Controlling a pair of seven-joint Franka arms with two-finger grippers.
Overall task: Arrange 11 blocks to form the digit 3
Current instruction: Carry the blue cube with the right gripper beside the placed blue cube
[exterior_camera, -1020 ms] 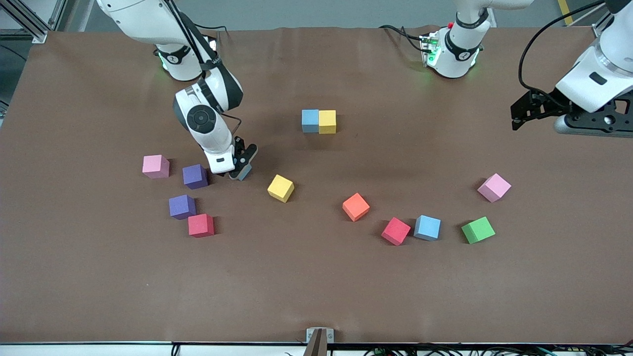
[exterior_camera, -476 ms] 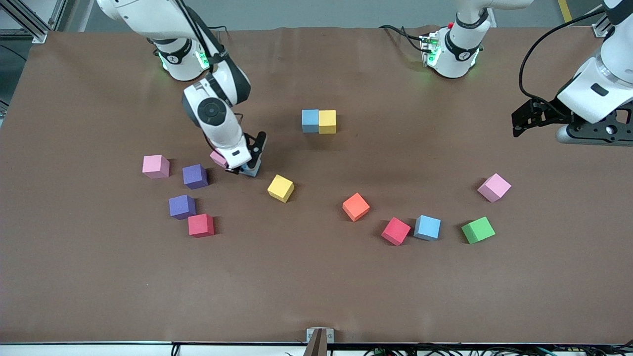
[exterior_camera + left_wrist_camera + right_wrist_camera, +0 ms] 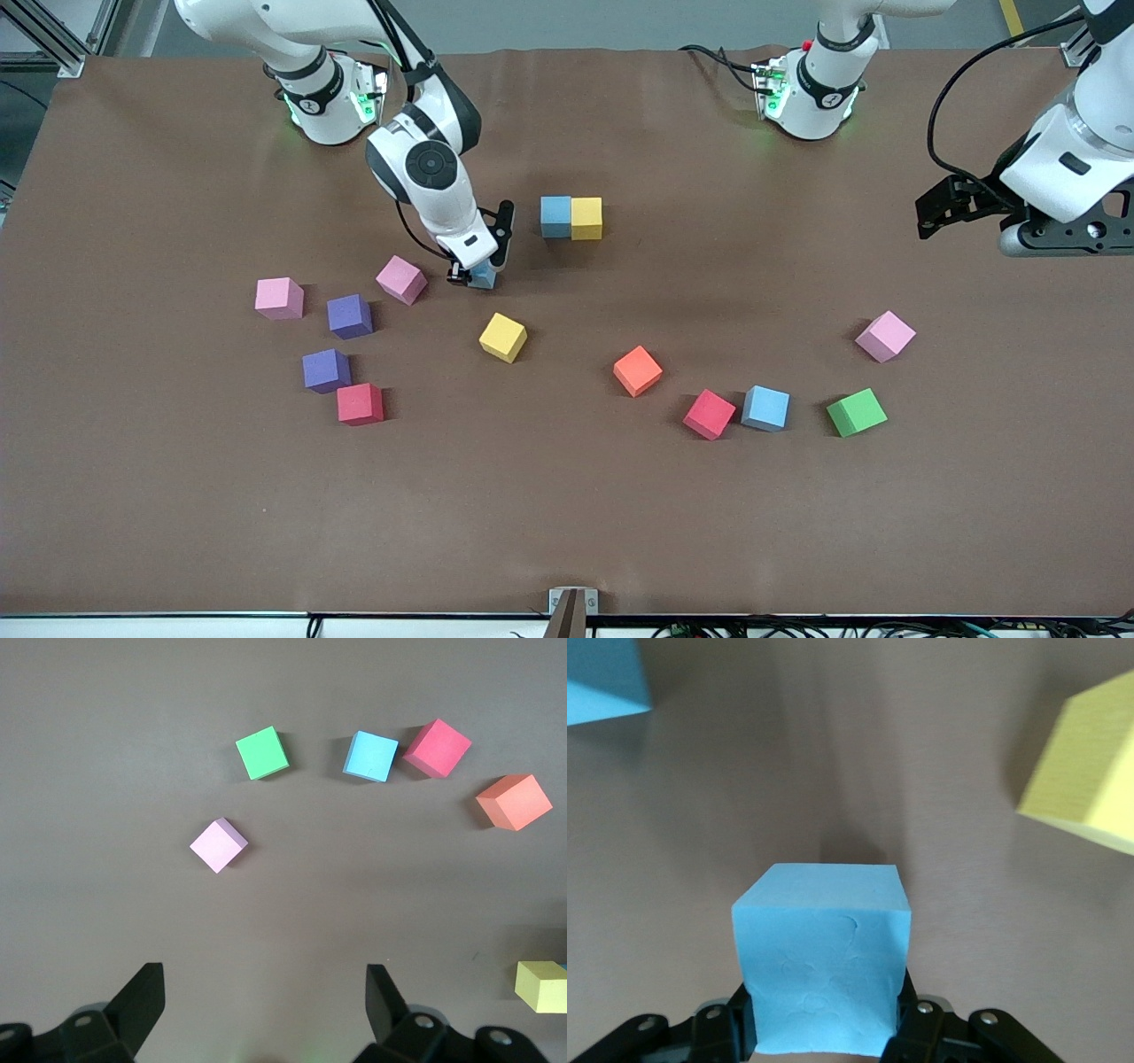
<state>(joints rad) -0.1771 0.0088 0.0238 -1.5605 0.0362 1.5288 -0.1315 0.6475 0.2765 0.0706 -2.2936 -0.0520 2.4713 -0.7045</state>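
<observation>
Light blue block (image 3: 821, 966) pinched in the right claw (image 3: 479, 273), carried over bare surface (image 3: 567, 496) between a pink cube (image 3: 401, 279) and the light blue–yellow pair (image 3: 571, 218), whose two cubes touch. Loose yellow block (image 3: 503, 337) lies nearer the front camera. Orange block (image 3: 638, 370), red block (image 3: 709, 414), another light blue block (image 3: 765, 408) and green block (image 3: 856, 412) lie toward the left arm's end. Left claw (image 3: 264, 1014) waits there, fingers spread wide, empty.

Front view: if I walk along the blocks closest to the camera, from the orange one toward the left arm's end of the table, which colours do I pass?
orange block → red block → blue block → green block
</observation>
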